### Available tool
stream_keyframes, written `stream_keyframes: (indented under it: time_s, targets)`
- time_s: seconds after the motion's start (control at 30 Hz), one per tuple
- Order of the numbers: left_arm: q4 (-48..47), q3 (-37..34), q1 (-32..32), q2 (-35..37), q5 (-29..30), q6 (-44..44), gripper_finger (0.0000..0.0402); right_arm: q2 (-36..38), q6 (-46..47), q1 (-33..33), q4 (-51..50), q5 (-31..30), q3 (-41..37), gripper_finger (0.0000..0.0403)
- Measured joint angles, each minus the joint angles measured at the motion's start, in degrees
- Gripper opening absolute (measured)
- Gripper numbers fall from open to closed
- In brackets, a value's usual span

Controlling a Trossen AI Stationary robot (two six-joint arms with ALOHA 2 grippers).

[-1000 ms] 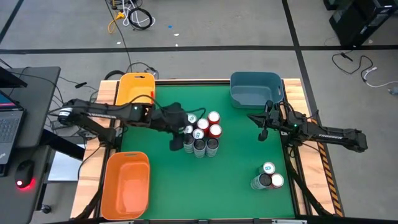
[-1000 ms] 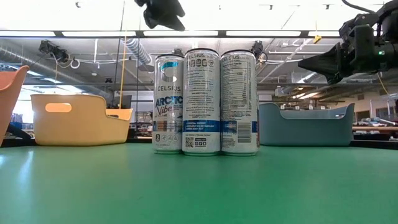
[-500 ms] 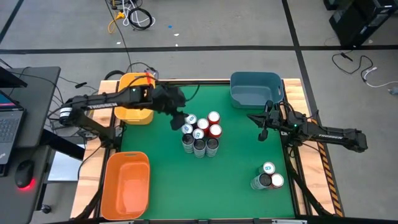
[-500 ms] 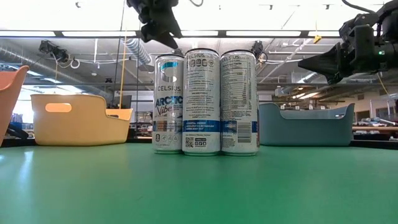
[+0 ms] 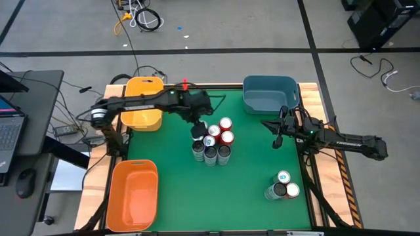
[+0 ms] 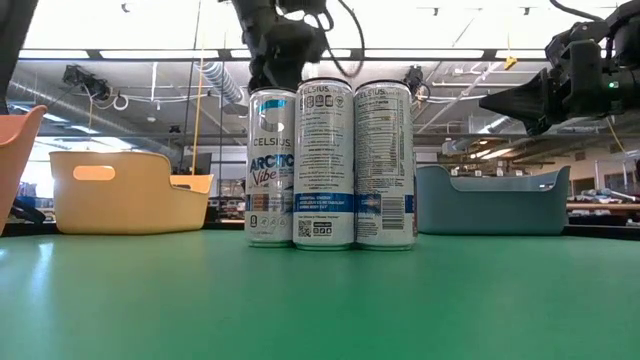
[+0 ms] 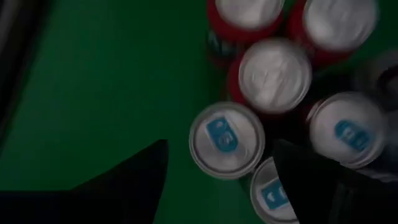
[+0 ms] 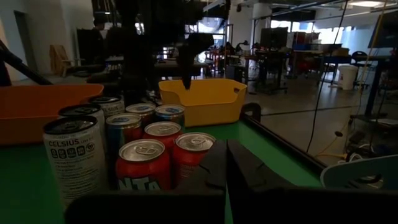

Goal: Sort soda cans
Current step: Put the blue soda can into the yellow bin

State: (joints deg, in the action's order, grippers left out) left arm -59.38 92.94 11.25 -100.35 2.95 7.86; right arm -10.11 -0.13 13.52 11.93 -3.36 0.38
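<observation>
Right now the left gripper (image 5: 199, 122) hangs over the main bunch of cans (image 5: 211, 141) in the middle of the green table (image 5: 249, 164), at the edge of the bunch nearest the yellow bin (image 5: 142, 101). Its two dark fingers (image 7: 134, 174) stand apart with nothing between them, and looking down past them there is a silver can with a teal mark on its top (image 7: 227, 140) sitting just between the fingers, still upright on the table. Beside that can stand three red cans (image 7: 273, 71) and more teal-marked ones (image 7: 347, 130), all packed together and touching. From table height the left gripper (image 6: 285, 55) sits just above the tops of the tall silver cans (image 6: 328, 165); I cannot tell whether it touches any of them.

A second, smaller group of three cans (image 5: 283, 186) stands well apart, near the table's front right corner.

The right gripper (image 5: 277, 133) waits above the right side of the table, near the blue bin (image 5: 269, 95), its fingers closed on nothing. From its own wrist the closed fingers (image 8: 227, 165) point toward the bunch, with two red cans (image 8: 163, 158) nearest.

The orange bin (image 5: 133, 195) sits at the front left corner. A laptop (image 5: 10, 128) and a mouse (image 5: 23, 187) lie on a side desk to the left.
</observation>
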Motion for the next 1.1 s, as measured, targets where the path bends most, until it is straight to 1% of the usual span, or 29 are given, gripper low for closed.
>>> stream_keyframes:
  time_s: [0.1,0.23,0.4,0.57,0.63,0.87,0.97,1.1]
  targets:
    - [-2.6,2.2,-0.1,-3.5,-0.1,-0.3,0.0299,0.0,0.0,0.0,0.0,0.0,0.0,0.0000]
    - [-3.7,3.9,-0.1,-5.5,-0.1,-2.7,0.0301,0.0,0.0,0.0,0.0,0.0,0.0,0.0000]
    - [-3.8,4.1,0.3,-5.9,0.3,-3.5,0.0301,0.0,0.0,0.0,0.0,0.0,0.0,0.0000]
    - [-4.0,4.1,1.2,-6.0,0.1,-6.0,0.0301,0.0,0.0,0.0,0.0,0.0,0.0,0.0000]
    - [-3.8,4.1,1.3,-6.5,-0.8,-6.1,0.0301,0.0,0.0,0.0,0.0,0.0,0.0,0.0000]
    - [-4.1,4.1,1.7,-8.6,-0.8,-6.2,0.0301,0.0,0.0,0.0,0.0,0.0,0.0,0.0000]
    - [-3.6,4.1,1.7,-8.9,-1.0,-7.9,0.0301,0.0,0.0,0.0,0.0,0.0,0.0,0.0000]
    - [-3.5,4.1,2.0,-8.9,-1.2,-8.8,0.0294,0.0,0.0,0.0,0.0,0.0,0.0,0.0000]
